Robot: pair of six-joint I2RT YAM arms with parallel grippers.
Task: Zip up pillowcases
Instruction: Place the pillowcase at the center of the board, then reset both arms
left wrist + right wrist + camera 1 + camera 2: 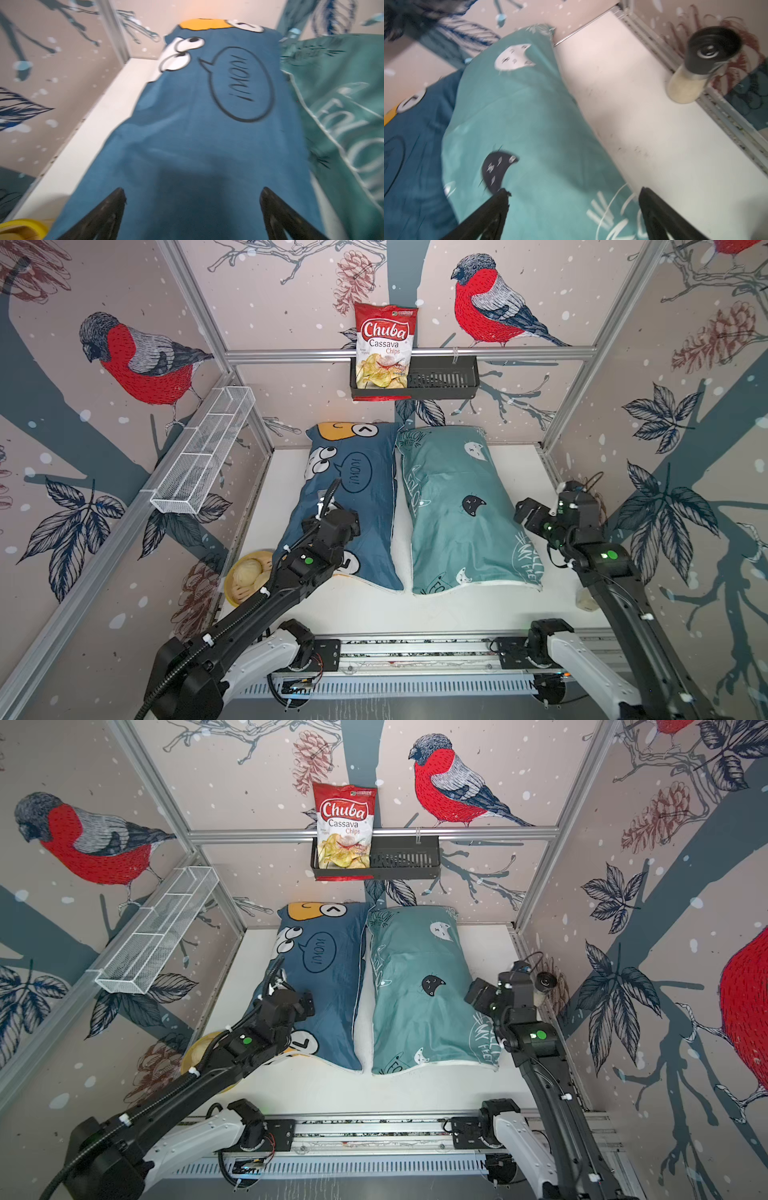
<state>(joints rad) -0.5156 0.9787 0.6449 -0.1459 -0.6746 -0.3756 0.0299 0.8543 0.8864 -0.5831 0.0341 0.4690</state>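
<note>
Left gripper (pixel 193 192): jaws wide, empty, over the blue pillowcase (pixel 197 135). Right gripper (pixel 574 191): likewise, over the teal pillowcase (pixel 533 124). Both lie side by side on the table (pixel 519 464). Soft, light, slack cloth. Zipper unseen; I'd pinch a seam edge.
</note>
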